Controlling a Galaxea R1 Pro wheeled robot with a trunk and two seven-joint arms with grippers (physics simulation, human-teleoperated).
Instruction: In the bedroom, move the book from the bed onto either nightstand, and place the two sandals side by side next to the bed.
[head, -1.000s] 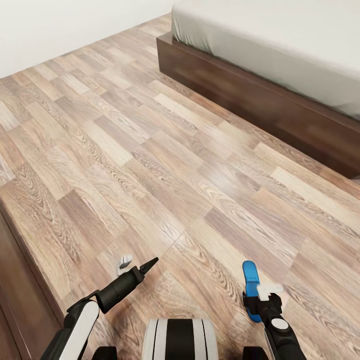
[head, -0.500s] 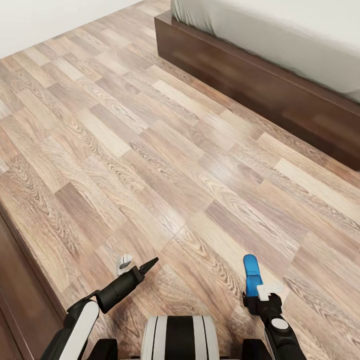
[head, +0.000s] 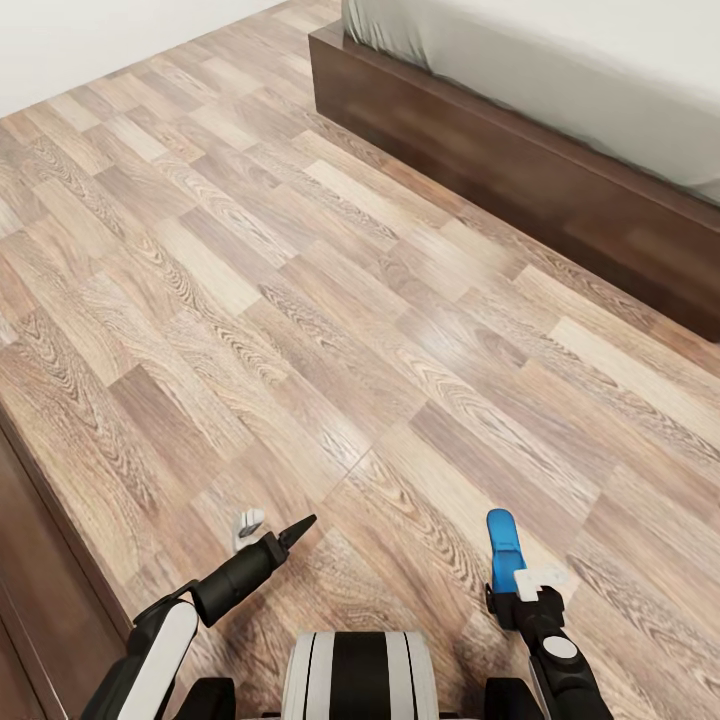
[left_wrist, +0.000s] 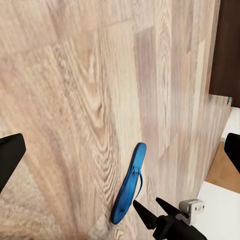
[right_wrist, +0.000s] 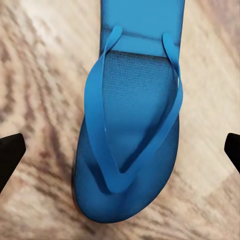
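Left jaws: spread wide, nothing between them. Right jaws: spread wide too, gripping nothing, with one sandal in the gap.

Head view:
- Left gripper (head: 285, 530) hangs over bare wood-plank floor (head: 250, 300).
- Right gripper (head: 515, 590) sits level with it, well apart, on the far side of the robot's trunk (head: 360, 680).
- Blue sandal (head: 502, 550) pokes out straight ahead of the right jaws, lengthwise along their reach.
- Bed (head: 500, 170), with a dark frame and pale mattress (head: 560, 70), lies well ahead of both jaws, nearer the right pair's side.
- Dark brown cabinet (head: 40, 600) stands outboard of the left jaws.
- White wall (head: 100, 30) is far ahead of the left jaws.

Left wrist view:
- Left gripper (left_wrist: 120, 150): the two black fingertips (left_wrist: 10, 155) sit at opposite edges, with only floor between.
- The sandal (left_wrist: 129, 185) is seen edge-on beyond the jaws, with the right gripper (left_wrist: 155, 210) just beside its end, tips parted.
- Cannot tell whether the sandal rests on the floor or is raised.

Right wrist view:
- Right gripper (right_wrist: 120, 150): the fingertips (right_wrist: 10, 155) stand clear of the sandal (right_wrist: 130, 100) on either side, neither touching it.
- Sandal is centred between the jaws, strap side facing the camera, over floor.
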